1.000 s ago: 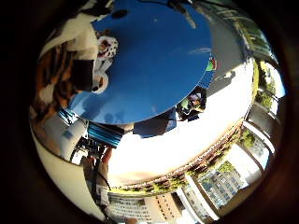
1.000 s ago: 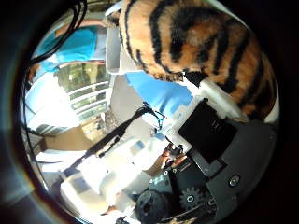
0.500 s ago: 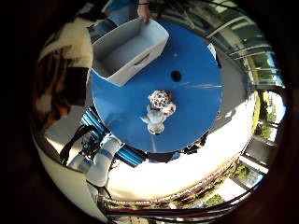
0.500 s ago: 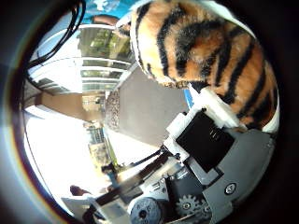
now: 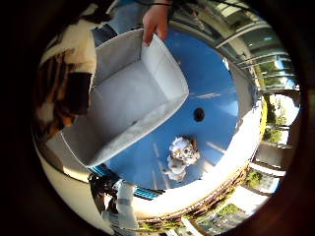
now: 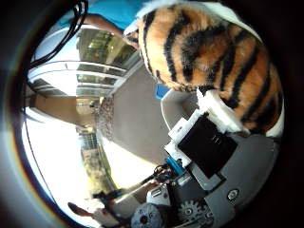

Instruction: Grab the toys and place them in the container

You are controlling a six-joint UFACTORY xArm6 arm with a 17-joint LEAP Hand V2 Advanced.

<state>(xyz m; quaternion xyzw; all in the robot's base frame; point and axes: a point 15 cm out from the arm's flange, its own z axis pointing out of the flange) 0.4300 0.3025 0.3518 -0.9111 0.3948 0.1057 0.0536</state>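
We've got the white-and-black robot hand (image 6: 209, 156) curled around the orange, black-striped plush tiger (image 6: 209, 61), over the empty grey fabric container (image 5: 128, 98) on the round blue table (image 5: 216, 83).

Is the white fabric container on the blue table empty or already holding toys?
Empty. The white fabric container shows only bare floor and walls. The striped tiger plush is in the hand; a small spotted plush lies on the blue table.
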